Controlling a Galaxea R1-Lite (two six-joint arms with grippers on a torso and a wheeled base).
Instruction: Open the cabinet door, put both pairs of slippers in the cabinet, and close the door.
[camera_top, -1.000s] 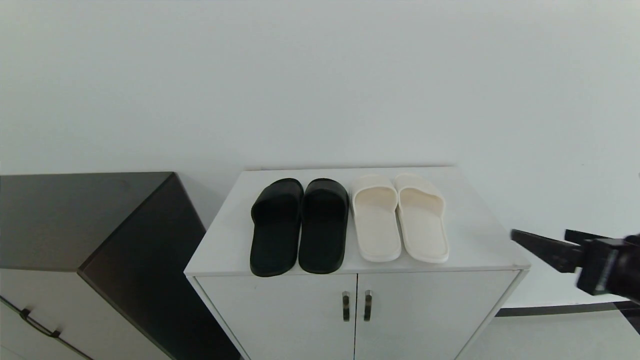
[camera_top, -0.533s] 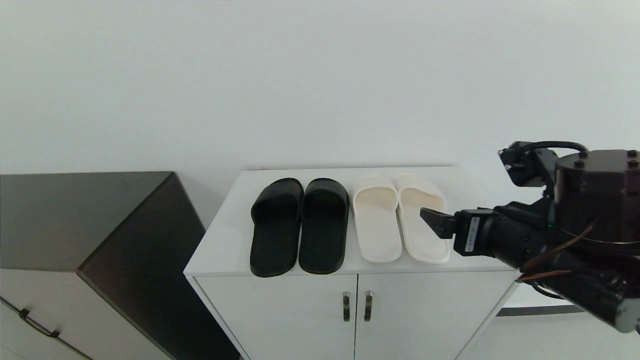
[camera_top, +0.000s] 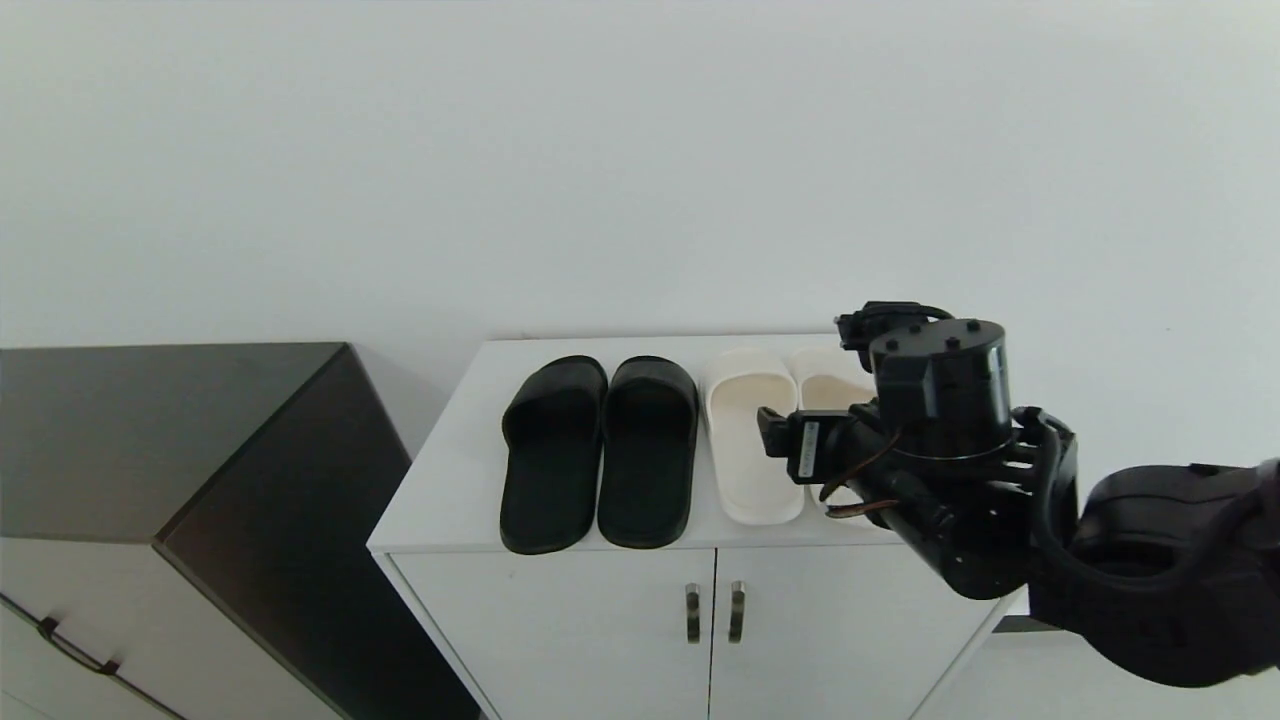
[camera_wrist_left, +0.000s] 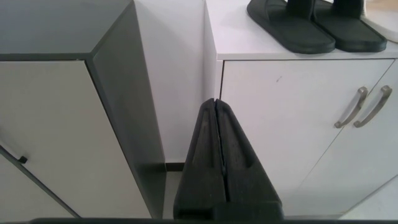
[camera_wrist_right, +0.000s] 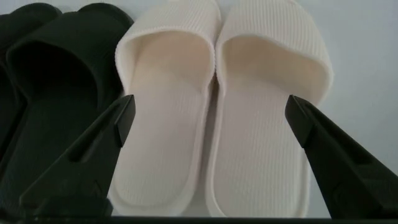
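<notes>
Where the head camera looks down on the white cabinet (camera_top: 560, 630), we see the right gripper (camera_top: 772, 432) over its top. The gripper sits at the white slippers (camera_top: 745, 450), its arm covering much of the outer one. The black slippers (camera_top: 598, 450) lie just beyond the white pair on the side away from the arm, with the two pairs side by side. Below the gripper both cabinet doors are shut, and their two handles (camera_top: 714, 611) meet at the centre seam. A dark-topped cabinet (camera_top: 150, 430) stands farther off, past the black pair.

In the left wrist view, we find the left gripper (camera_wrist_left: 219, 143) with its fingers pressed together and nothing between them. It is low, in front of the gap between the dark-topped cabinet (camera_wrist_left: 62, 124) and the white cabinet (camera_wrist_left: 280, 124). The door handles (camera_wrist_left: 364, 107) are off to one side of it, and the black slippers (camera_wrist_left: 317, 25) are above on the top.

In the right wrist view, the right gripper (camera_wrist_right: 210, 106) is spread wide and holds nothing. The white slippers (camera_wrist_right: 249, 124) lie directly ahead, framed between its two fingers (camera_wrist_right: 93, 162). We cannot tell whether the fingers touch them. The black slippers (camera_wrist_right: 56, 81) lie just outside one finger.
</notes>
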